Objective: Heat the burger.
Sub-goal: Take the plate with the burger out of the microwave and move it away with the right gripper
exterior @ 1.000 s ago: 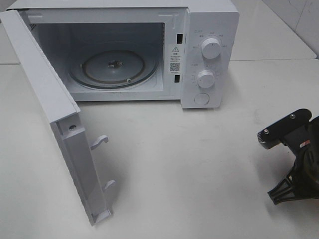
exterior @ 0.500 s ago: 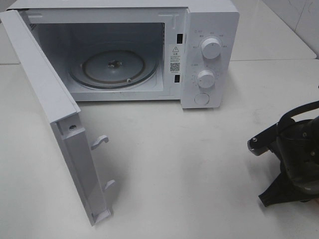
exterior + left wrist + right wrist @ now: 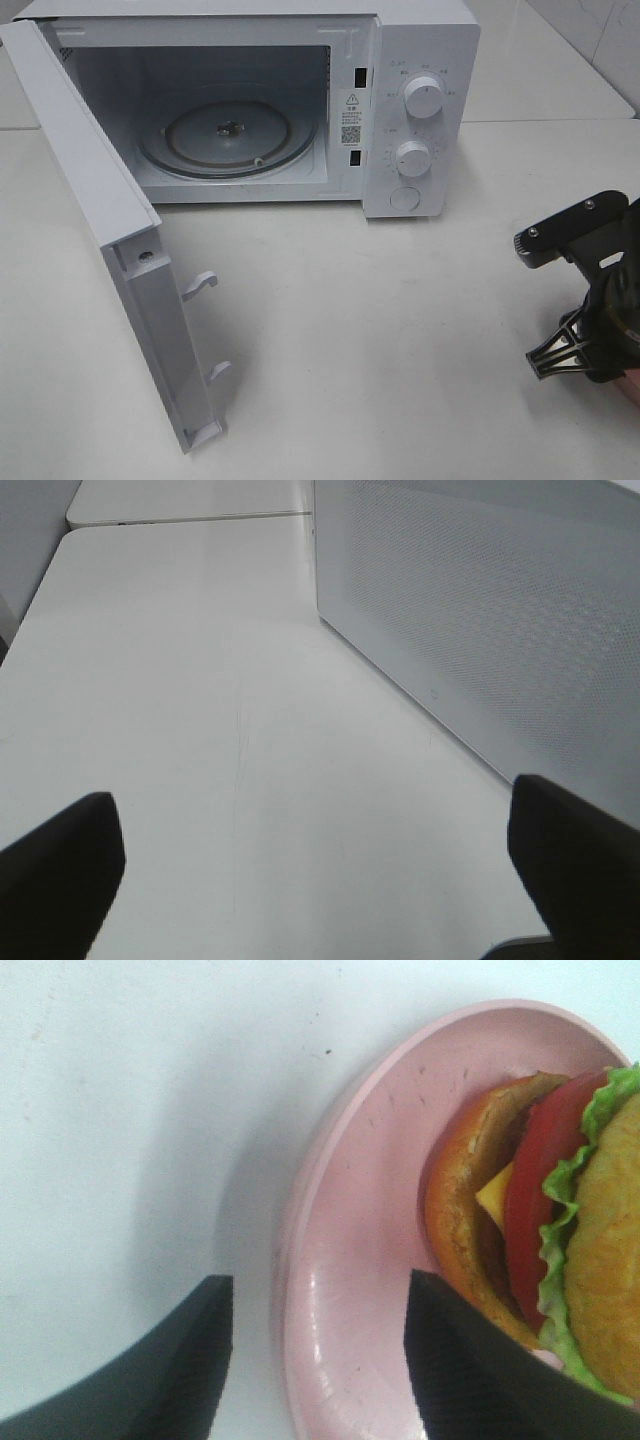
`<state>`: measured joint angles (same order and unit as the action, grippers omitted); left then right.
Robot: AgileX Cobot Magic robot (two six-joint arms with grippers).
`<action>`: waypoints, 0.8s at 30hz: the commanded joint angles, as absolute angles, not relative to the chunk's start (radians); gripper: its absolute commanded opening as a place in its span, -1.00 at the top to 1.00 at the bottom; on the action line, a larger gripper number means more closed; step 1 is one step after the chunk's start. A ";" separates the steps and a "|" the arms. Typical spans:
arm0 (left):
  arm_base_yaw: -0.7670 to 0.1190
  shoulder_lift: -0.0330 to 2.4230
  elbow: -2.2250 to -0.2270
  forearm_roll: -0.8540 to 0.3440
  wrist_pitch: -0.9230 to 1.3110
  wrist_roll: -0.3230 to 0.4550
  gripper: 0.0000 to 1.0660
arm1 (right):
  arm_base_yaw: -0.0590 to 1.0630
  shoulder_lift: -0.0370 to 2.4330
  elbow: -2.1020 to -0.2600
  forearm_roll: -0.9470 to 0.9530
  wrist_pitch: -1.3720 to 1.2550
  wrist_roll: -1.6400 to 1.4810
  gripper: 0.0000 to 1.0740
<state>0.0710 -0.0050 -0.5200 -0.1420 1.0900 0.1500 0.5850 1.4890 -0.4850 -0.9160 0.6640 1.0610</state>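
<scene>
The burger (image 3: 545, 1250) lies on a pink plate (image 3: 360, 1290) on the white table (image 3: 400, 330), seen only from the right wrist camera. It sits upright, seen at a slant, so the layers show edge-on: tan bun, a yellow sliver of cheese, a red slice, ruffled green lettuce, then the other bun half. It rests toward 1 side of the plate, leaving a wide bare stretch of pink beside it.

The right gripper (image 3: 315, 1360) hangs directly above the plate's rim with its 2 dark fingers parted to a moderate gap. 1 finger is over the bare table just outside the plate, the other over the plate's inner surface right beside the burger's bun. The rim runs between them. Nothing is held, and I cannot tell whether the fingertips touch the plate.

From the high camera, that right arm sits at the near right edge of the table, well apart from the microwave (image 3: 300, 100), and the burger is out of sight there, with only a bit of the plate's edge showing. The microwave stands at the far side, its door (image 3: 110, 240) swung fully open toward the near left, the glass turntable (image 3: 228, 138) bare inside. 2 white knobs (image 3: 422, 98) and a round button are on its right-hand panel.

The left gripper (image 3: 320, 880) is spread wide and holds nothing, well above the table beside the microwave's perforated side wall.
</scene>
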 commanded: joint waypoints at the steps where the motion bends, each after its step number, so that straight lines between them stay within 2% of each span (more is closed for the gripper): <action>1: 0.070 -0.024 -0.518 -0.141 1.073 0.143 -0.83 | 0.585 1.402 -0.486 -0.804 0.644 0.929 -0.02; 4: 0.070 -0.024 -0.518 -0.141 1.073 0.143 -0.83 | 0.585 1.356 -0.486 -0.735 0.616 0.828 -0.06; 6: 0.070 -0.024 -0.518 -0.141 1.073 0.143 -0.83 | 0.585 1.296 -0.486 -0.619 0.572 0.667 -0.20; 7: 0.070 -0.024 -0.518 -0.141 1.073 0.143 -0.83 | 0.585 1.296 -0.486 -0.619 0.572 0.667 -0.20; 8: 0.070 -0.024 -0.518 -0.141 1.073 0.143 -0.83 | 0.585 1.255 -0.486 -0.531 0.566 0.570 -0.32; 10: 0.070 -0.024 -0.518 -0.141 1.073 0.143 -0.83 | 0.585 1.237 -0.488 -0.487 0.567 0.522 -0.38; 11: 0.070 -0.024 -0.518 -0.141 1.073 0.143 -0.83 | 0.585 1.204 -0.497 -0.410 0.585 0.436 -0.47; 16: 0.070 -0.024 -0.518 -0.141 1.073 0.143 -0.83 | 0.585 1.121 -0.553 -0.270 0.672 0.298 -0.49; 24: 0.070 -0.024 -0.518 -0.141 1.073 0.143 -0.83 | 0.585 1.005 -0.647 -0.245 0.855 0.247 -0.46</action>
<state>0.0710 -0.0050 -0.5200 -0.1420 1.0900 0.1500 0.5850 1.0260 -0.6310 -0.2510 0.8070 0.2660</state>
